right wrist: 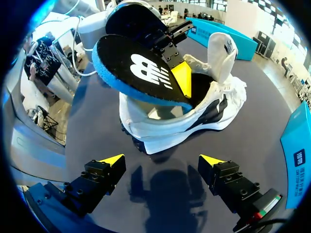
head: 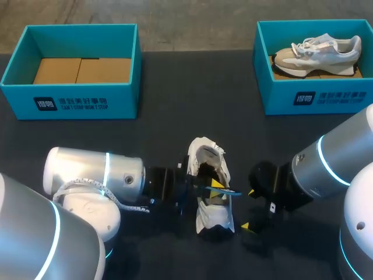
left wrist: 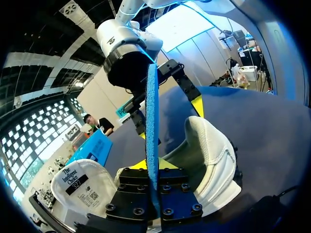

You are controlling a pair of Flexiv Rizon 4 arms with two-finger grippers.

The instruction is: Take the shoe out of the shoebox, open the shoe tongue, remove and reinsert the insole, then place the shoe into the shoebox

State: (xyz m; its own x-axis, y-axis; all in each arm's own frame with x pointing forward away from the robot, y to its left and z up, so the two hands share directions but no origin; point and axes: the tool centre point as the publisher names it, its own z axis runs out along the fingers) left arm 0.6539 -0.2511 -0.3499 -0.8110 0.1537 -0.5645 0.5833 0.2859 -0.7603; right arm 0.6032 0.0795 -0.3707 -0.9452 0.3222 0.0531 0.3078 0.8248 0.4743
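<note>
A white shoe (head: 211, 192) lies on the dark table between my two arms, its tongue (left wrist: 80, 187) pulled up and back. My left gripper (head: 213, 185) is over the shoe's opening, shut on the insole (right wrist: 141, 73), which is black on top and blue underneath. In the left wrist view the insole's blue edge (left wrist: 151, 136) stands up between my left gripper's (left wrist: 153, 165) fingers. The insole sits tilted above the opening and juts out past the shoe's side. My right gripper (right wrist: 163, 160) stands open a little to the shoe's right (head: 249, 208), with nothing between its fingers.
A teal shoebox (head: 70, 96) with a cardboard floor stands at the back left. A second teal shoebox (head: 317, 96) at the back right holds another shoe (head: 317, 52). Bare dark table lies between the boxes and the shoe.
</note>
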